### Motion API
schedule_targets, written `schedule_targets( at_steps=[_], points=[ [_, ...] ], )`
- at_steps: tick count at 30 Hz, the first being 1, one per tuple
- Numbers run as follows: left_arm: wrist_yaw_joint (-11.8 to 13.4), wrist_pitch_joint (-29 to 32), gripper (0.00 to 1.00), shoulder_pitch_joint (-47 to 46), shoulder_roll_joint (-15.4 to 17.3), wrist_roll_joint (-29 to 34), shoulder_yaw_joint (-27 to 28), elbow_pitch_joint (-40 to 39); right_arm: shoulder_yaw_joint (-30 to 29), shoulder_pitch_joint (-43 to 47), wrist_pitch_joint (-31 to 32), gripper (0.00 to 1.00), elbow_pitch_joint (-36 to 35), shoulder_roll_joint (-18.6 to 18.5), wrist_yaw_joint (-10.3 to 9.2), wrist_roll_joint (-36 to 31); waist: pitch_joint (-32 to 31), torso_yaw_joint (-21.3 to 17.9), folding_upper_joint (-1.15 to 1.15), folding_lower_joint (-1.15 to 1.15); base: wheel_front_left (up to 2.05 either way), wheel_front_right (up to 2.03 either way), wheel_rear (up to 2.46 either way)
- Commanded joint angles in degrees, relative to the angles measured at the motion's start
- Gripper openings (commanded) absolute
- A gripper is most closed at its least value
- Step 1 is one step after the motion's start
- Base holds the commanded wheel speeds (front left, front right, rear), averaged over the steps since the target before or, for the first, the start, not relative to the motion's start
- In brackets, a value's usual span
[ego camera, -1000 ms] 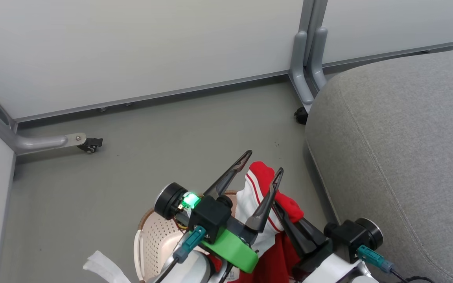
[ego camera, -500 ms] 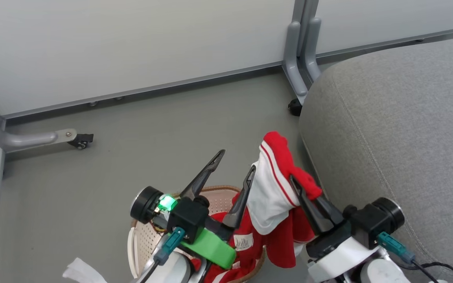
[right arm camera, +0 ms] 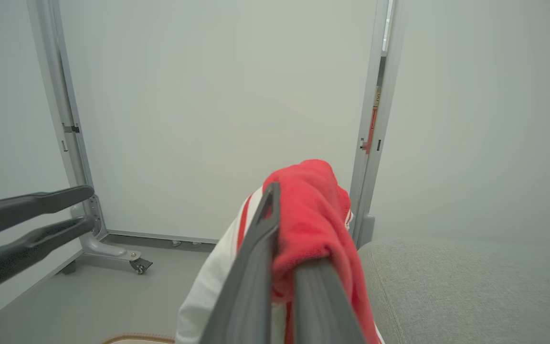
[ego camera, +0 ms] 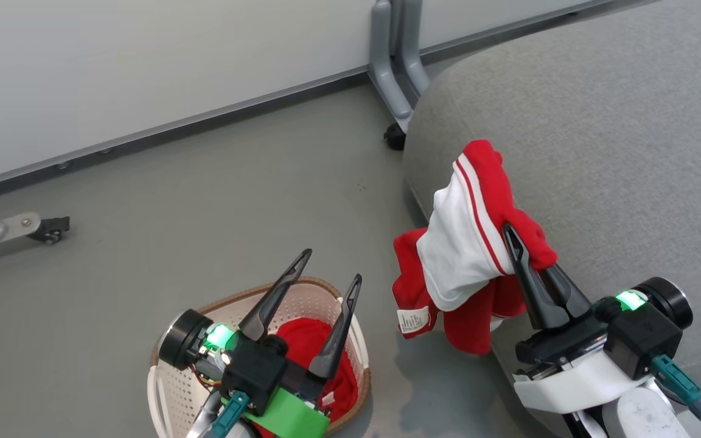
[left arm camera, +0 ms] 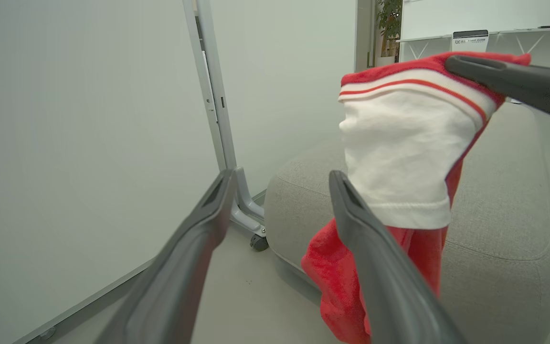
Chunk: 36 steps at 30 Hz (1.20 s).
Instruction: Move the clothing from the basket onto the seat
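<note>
**Right claw holds a red-and-white garment up at the left edge of the seat**

The right claw (ego camera: 518,242) is clamped shut on a red garment (ego camera: 466,243) with a white panel and red stripe trim. The cloth hangs from the claw at the rounded left edge of the grey seat (ego camera: 600,152). Its lower folds and small white tag (ego camera: 412,319) dangle over the floor (ego camera: 204,194) just beside the cushion; whether the cloth touches the seat cannot be told. To the left and nearer, the left claw (ego camera: 333,264) has its fingers spread wide and holds nothing. It is poised over the basket (ego camera: 171,389), which sits on the floor apart from the seat. More red clothing (ego camera: 302,344) lies inside the basket.
</note>
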Motion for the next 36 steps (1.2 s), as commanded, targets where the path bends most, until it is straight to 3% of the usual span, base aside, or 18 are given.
schedule_targets(
  at_steps=[1,13,20,24,30,36],
  points=[
    [-0.67,0.00,1.00,0.46,0.47,1.08,0.14,-0.27,-0.56,0.76,-0.16,0.00,-1.09,0.15,-0.02,-0.51,2.28,-4.52,0.00,0.00,0.00,0.00,0.00],
    [-4.76,0.00,1.00,-2.10,0.45,4.17,-1.10,1.17,-3.48,3.48,-0.16,0.00,-4.95,2.60,-0.02,0.31,6.37,-14.88,0.00,0.00,0.00,0.00,0.00],
    [-5.75,0.00,1.00,-3.41,1.22,4.74,-2.05,1.89,-7.10,-1.43,-0.16,0.00,-7.36,3.31,-0.02,3.14,9.94,-16.60,0.00,0.00,0.00,0.00,0.00],
    [-6.25,-0.01,1.00,-5.16,2.51,5.46,-2.83,2.11,-11.28,-9.77,-0.16,0.00,-8.13,3.14,-0.02,4.74,13.51,-15.74,0.00,0.00,0.00,0.00,0.00],
    [-6.72,-0.01,1.00,-8.28,4.57,6.13,-3.02,2.14,-16.78,-25.95,-0.16,0.00,-3.80,-2.53,-0.03,7.14,19.56,-12.27,0.00,0.00,0.00,0.00,0.00],
    [-6.67,-0.01,1.00,-11.43,6.20,6.77,-2.57,1.29,-23.52,-40.70,-0.14,0.00,4.33,-10.65,-0.04,9.40,25.91,-7.72,0.00,0.00,0.00,0.00,0.00]
  ],
)
